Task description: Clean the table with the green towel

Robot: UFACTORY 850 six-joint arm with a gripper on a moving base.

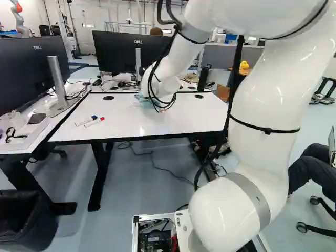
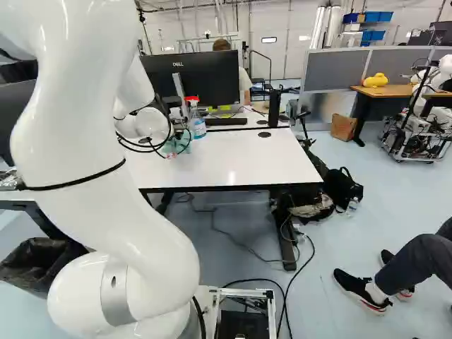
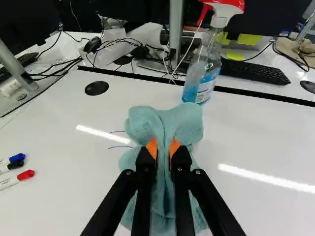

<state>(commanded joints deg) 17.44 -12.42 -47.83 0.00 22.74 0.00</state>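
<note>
**Green towel point(image 3: 187, 123), bunched, one, on white tabletop point(image 3: 256, 137)**

Fingers point(image 3: 144, 162): closed on the towel's middle fold, which is pinched between the orange pads; towel's near part partly covered by them. Left base view: towel mostly hidden behind arm and cables. Blue marks point(image 3: 120, 146): two, thin, beside the towel. Spray bottle point(image 3: 201, 73): just beyond the towel; top cut off in wrist view. Markers point(image 3: 15, 178): three, cut off in wrist view, hidden in right base view.
</note>
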